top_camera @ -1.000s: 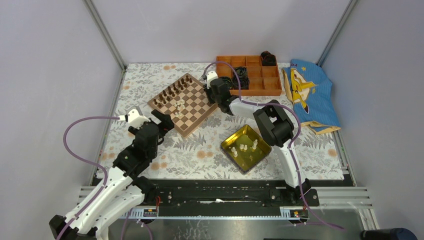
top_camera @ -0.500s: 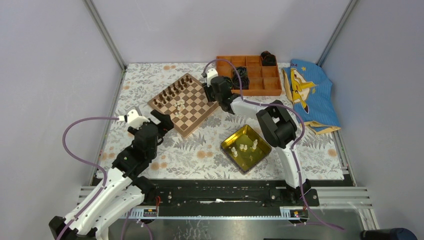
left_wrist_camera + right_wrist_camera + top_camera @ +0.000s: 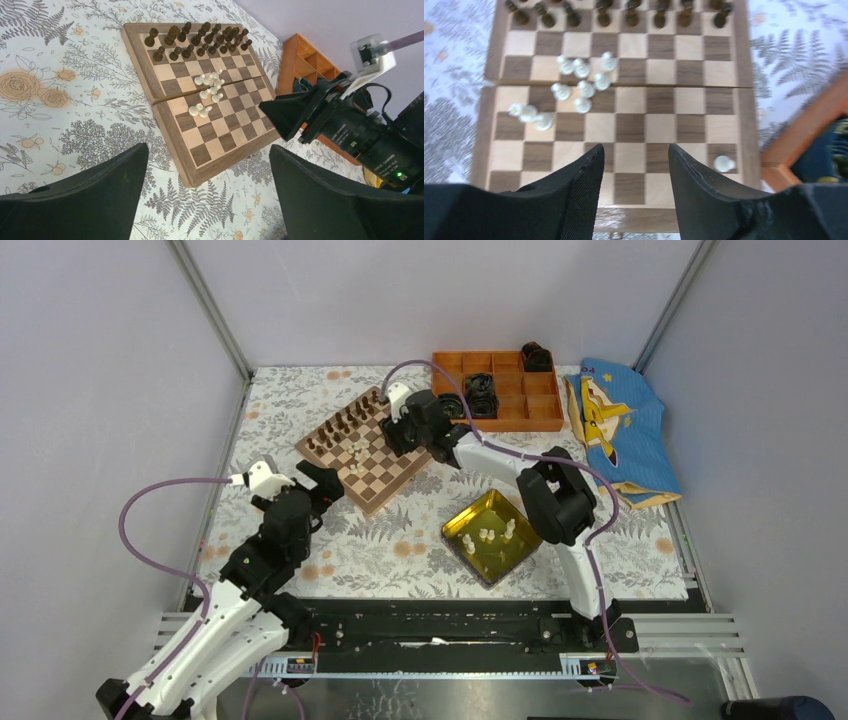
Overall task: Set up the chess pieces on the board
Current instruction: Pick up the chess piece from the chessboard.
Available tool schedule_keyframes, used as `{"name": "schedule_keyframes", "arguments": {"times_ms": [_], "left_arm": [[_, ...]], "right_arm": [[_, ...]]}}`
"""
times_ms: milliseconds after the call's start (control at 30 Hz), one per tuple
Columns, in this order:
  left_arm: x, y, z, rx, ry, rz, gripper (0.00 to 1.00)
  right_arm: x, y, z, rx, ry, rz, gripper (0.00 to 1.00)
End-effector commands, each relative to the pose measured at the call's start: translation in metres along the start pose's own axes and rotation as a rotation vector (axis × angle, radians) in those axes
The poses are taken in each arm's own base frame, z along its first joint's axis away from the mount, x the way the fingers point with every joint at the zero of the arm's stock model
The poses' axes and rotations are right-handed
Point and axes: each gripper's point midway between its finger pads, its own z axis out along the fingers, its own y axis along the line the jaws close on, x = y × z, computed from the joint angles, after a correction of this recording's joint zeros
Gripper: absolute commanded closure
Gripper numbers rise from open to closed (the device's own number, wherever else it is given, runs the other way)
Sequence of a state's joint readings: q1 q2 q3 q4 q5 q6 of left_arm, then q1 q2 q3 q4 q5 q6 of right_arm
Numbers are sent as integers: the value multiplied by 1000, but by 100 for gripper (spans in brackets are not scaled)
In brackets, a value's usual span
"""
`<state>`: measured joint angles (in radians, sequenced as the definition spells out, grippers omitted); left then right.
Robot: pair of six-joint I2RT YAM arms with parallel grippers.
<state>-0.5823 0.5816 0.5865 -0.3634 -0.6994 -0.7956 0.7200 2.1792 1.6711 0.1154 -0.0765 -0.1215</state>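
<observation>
findings at the board (image 3: 664,100): we note the right gripper (image 3: 634,150) poised over the near rows, its jaws parted a moderate way and holding nothing. ahead of its fingertips and to their left, a cluster of cream chess pieces (image 3: 581,87) crowds the centre fold, several touching, none on a home row; we judge this a holding heap, not a set position. one cream piece (image 3: 723,163) stands alone just outside the right-hand finger, on the edge file of the second row from the near border, which we read as a pawn's proper square. dark pieces (image 3: 631,15) are ranked along the far rows, well beyond the fingertips, so that side appears complete. we judge the hand is open here so that it can close on a piece from the heap. further cream pieces (image 3: 487,534) lie in the yellow tray (image 3: 519,561), well behind this hand, toward its arm's base. the left gripper (image 3: 207,165) hangs short of the board's near corner, spread wide and empty, the whole board ahead of it; we take this as a standby post leaving the right arm room. risk noted: the heap is tight, and neighbours may topple.
</observation>
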Motion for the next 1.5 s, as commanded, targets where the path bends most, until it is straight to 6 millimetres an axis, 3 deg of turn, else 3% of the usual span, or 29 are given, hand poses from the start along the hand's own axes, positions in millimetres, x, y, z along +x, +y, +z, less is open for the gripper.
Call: {"name": "schedule_keyframes", "arguments": {"times_ms": [0,200,367,967,1467], "left_arm": [[-7,3,-2,-17,-26,-16,1],[-7,3,-3,-17,-28,-16,1],[-7,4,-3,-17,-26,-18,1],[-5,5,-2,-26,-21,-14,1],[-2,3,1,-24,-16,-10,1]], "right_arm": [[-31,39,-17,-140,-41,-57,44],[-23,62,-8,-192,-27,-75,45],[-22,69,1,-201,-27,-74,45],[-10,70,40,-203,-15,-55,47],[-5,70,56,-206,-6,-57,50]]}}
